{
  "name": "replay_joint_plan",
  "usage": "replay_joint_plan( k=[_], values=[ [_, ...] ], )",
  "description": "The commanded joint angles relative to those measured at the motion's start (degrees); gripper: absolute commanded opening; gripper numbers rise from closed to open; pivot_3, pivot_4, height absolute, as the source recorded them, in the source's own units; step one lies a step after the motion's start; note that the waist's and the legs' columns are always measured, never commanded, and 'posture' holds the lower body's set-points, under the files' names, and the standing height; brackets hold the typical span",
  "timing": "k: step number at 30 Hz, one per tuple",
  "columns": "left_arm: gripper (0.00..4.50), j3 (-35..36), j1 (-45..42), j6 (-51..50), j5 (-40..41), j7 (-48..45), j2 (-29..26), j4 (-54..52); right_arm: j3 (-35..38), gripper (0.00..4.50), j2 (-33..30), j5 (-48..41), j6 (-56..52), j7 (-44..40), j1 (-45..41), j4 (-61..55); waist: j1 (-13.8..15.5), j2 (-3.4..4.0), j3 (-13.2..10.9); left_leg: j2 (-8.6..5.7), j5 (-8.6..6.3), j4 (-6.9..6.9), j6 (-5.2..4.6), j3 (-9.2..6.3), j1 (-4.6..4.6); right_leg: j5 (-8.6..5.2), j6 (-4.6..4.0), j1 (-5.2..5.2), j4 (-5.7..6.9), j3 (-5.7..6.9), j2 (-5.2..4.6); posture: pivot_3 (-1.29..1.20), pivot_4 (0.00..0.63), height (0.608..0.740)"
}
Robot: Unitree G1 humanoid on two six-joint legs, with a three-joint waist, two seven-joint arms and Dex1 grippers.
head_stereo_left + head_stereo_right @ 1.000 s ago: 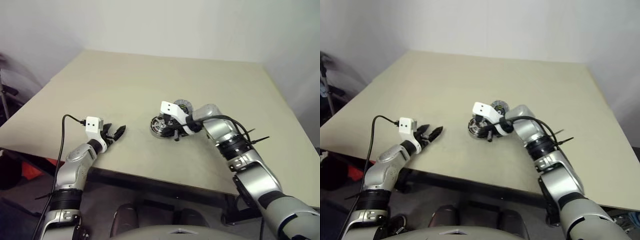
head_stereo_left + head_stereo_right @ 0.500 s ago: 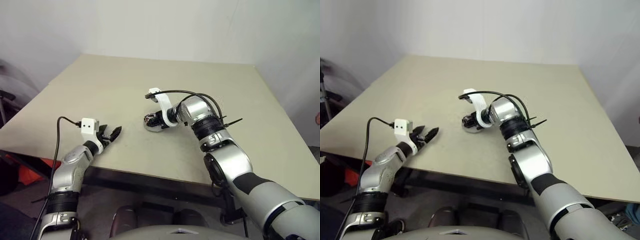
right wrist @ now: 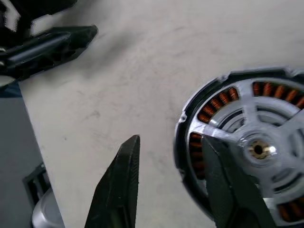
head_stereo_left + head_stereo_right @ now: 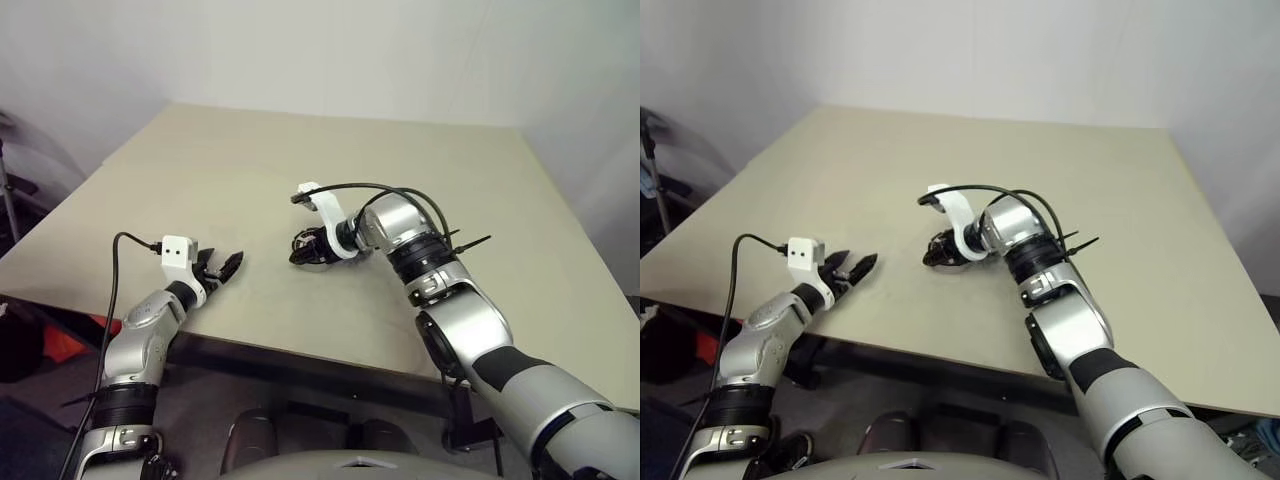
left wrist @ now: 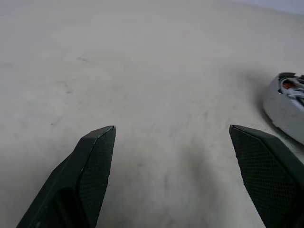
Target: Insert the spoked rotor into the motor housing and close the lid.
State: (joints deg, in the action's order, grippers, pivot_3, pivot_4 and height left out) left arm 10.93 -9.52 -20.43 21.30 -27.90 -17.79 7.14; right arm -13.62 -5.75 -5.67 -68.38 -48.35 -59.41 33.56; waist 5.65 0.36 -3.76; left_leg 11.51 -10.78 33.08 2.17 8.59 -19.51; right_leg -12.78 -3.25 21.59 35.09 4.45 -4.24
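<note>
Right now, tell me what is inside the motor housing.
The spoked rotor sits inside the motor housing, with copper-brown windings showing between its silver spokes. One finger of the right gripper covers part of the rim.

The spoked rotor (image 3: 247, 142) sits seated in the motor housing (image 3: 187, 142), flat on the counter (image 4: 250, 170) near its middle. Silver spokes radiate from a central hub with a brass-coloured bore. Copper-brown windings show through the gaps between the spokes, from about 9 o'clock round to 2 o'clock of the hub. A dark rim rings the assembly. In the head views the assembly (image 4: 310, 250) appears as a small dark round part, level on the counter.
</note>
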Motion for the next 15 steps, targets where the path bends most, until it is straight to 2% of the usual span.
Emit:
replay_joint_plan(
  k=[1, 6, 11, 13, 15],
  values=[
    [4.04, -0.6, -2.1, 0.4, 0.2, -0.5, 0.1, -0.9, 1.8, 2.28, -0.9, -5.0, -2.2, -2.5, -2.9, -7.3, 0.0, -0.03, 0.0, -0.01, -0.01, 0.01, 0.00, 0.00, -0.20, 0.15, -0.26, 0.24, 0.09, 0.00, 0.00, 0.00, 0.000, 0.740],
    [4.04, -2.0, -2.9, 0.1, 0.1, -1.4, 0.7, -0.5, 5.6, 2.28, -2.6, -9.6, -0.6, -2.8, -3.7, -15.9, 0.0, -0.06, 0.0, 0.06, -0.09, 0.11, 0.16, -0.01, -1.66, 0.30, -0.11, 1.68, 0.47, 0.06, 0.17, 0.00, 0.000, 0.740],
    [4.04, -3.6, -4.5, -0.9, 0.2, -3.3, 0.1, 0.9, 11.9, 2.28, -9.2, -7.6, 12.8, 2.3, -2.7, -16.2, 0.4, -0.06, 0.0, 0.12, -0.19, 0.12, 0.26, 0.04, -1.72, 0.27, -0.12, 1.65, 0.36, 0.06, 0.25, 0.00, 0.000, 0.740],
    [4.04, -3.8, -5.1, -1.0, 0.1, -4.0, -0.3, 1.6, 11.4, 2.28, -12.6, -4.9, 19.9, 4.3, -0.9, -14.0, 0.5, -0.07, 0.0, 0.08, -0.17, 0.16, 0.29, 0.13, -1.56, 0.11, -0.33, 1.44, 0.33, 0.02, 0.19, 0.00, 0.000, 0.740],
    [4.04, -4.2, -6.0, -0.9, -0.2, -4.6, -0.4, 2.6, 11.6, 1.89, -16.5, -2.5, 26.3, 5.7, 1.1, -11.1, 0.6, -0.09, 0.0, 0.05, -0.13, 0.23, 0.32, 0.14, -1.41, 0.10, -0.32, 1.31, 0.33, -0.02, 0.16, 0.00, 0.000, 0.740]
  ],
)
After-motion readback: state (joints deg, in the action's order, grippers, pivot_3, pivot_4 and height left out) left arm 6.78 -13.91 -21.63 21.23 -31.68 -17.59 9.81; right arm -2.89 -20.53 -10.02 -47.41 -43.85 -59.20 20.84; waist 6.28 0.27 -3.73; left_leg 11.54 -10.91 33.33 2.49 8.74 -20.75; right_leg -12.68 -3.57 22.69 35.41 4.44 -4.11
